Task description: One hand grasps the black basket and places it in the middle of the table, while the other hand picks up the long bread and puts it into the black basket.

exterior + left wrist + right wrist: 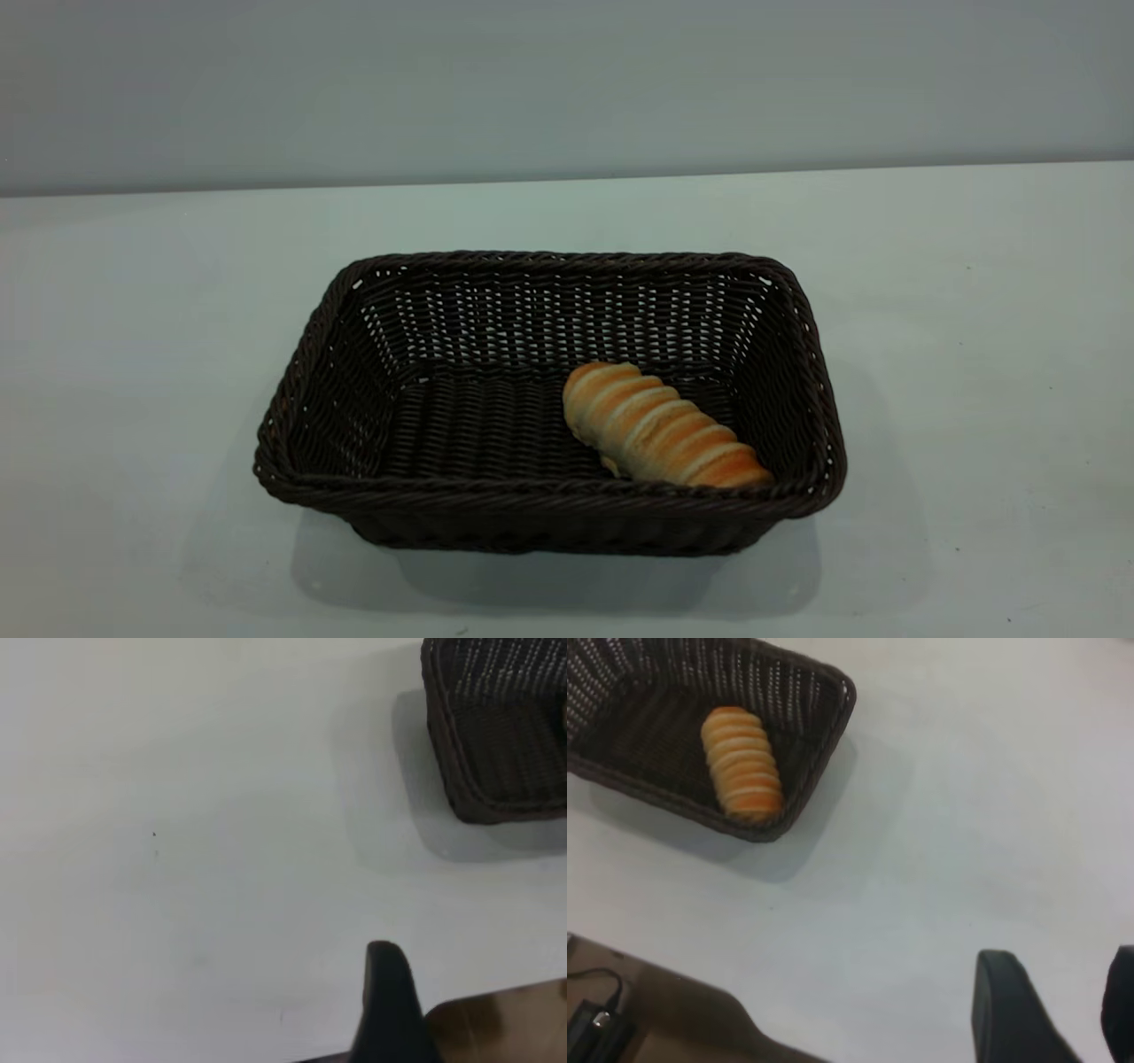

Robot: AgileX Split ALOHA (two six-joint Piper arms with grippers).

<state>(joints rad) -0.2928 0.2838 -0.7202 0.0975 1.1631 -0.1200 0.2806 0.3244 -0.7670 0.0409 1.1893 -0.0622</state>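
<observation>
While the basket (549,403) sits on the white table (974,354), near the middle of it in the outside view, the bread (660,427) lies inside it on the woven floor; the bread is long and golden with pale stripes across it; it lies slanted, one end toward 11 o'clock and the other toward 4 o'clock, in the part of the basket toward 4 o'clock; its lower end is close to the near rim and the side wall at 3 o'clock; the rest of the basket floor is bare; the basket stands flat and upright, with a dark shadow under its near side.

Neither arm shows in the outside view; the right wrist view shows the right end effector (1063,1019) over bare table, well apart from the basket (824,718) and the bread (741,762); its two dark fingers (1005,1005) are spread apart with white table between them, and they hold nothing; the left wrist view shows one dark finger of the left end effector (388,1001) over the table, well apart from a corner of the basket (496,726); I cannot tell if that one is spread or closed; a brown edge (505,1019) shows beside it.
</observation>
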